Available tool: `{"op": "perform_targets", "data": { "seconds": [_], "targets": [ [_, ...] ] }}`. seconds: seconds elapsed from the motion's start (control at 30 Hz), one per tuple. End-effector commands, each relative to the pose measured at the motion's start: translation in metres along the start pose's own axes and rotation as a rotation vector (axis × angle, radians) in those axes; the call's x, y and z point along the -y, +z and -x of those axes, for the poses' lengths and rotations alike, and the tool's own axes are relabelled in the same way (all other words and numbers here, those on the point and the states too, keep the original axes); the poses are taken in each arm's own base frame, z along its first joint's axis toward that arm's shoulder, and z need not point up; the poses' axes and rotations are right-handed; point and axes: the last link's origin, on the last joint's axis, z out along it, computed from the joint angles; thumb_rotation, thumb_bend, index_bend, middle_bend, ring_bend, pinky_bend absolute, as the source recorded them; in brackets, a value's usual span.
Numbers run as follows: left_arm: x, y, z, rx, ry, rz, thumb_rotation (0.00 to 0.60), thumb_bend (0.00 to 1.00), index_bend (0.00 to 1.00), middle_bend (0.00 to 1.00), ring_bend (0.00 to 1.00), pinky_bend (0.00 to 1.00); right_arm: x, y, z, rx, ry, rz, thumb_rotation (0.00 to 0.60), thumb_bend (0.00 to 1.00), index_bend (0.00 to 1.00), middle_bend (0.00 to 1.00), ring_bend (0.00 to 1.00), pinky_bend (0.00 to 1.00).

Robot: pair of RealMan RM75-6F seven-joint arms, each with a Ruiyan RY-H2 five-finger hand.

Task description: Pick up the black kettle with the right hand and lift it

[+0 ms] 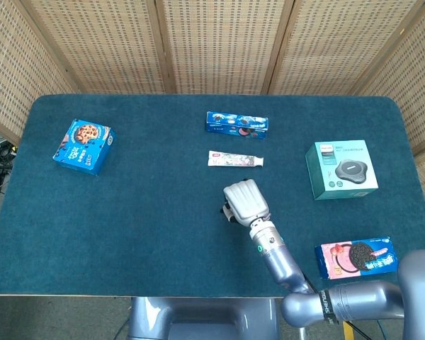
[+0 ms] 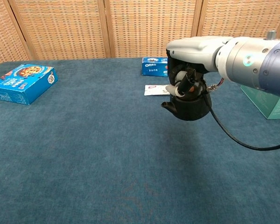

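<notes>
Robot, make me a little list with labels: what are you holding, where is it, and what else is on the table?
holding: black kettle, gripped from above by the right hand
kettle position: hanging in the air above the blue table, spout pointing left in the chest view
left hand: not seen in either view
near the kettle: a flat white tube lying behind it
far side: blue Oreo box
left side: blue cookie box
right side: teal box with a round gadget pictured, and a pink and blue Oreo box near the front edge
</notes>
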Motion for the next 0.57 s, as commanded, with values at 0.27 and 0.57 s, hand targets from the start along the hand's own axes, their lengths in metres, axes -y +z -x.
{"op": "perform_targets", "data": {
  "seconds": [0.27,0.57],
  "targets": [
    [0.0003,-0.0005,-0.0007,-0.002,-0.003,0.0,0.6,0.0,0.0,0.0,0.0,0.0,-0.0007,-0.0011,0.0014,-0.008,-0.012,0.002,0.6,0.78,1.0,1.0,1.0,0.84],
    [0.0007,-0.0003,-0.0008,-0.001,-0.004,0.0,0.6,0.0,0.0,0.0,0.0,0.0,-0.0003,-0.0014,0.0005,0.012,0.04,0.019,0.6,0.79,1.0,1.0,1.0,0.84]
  ]
}}
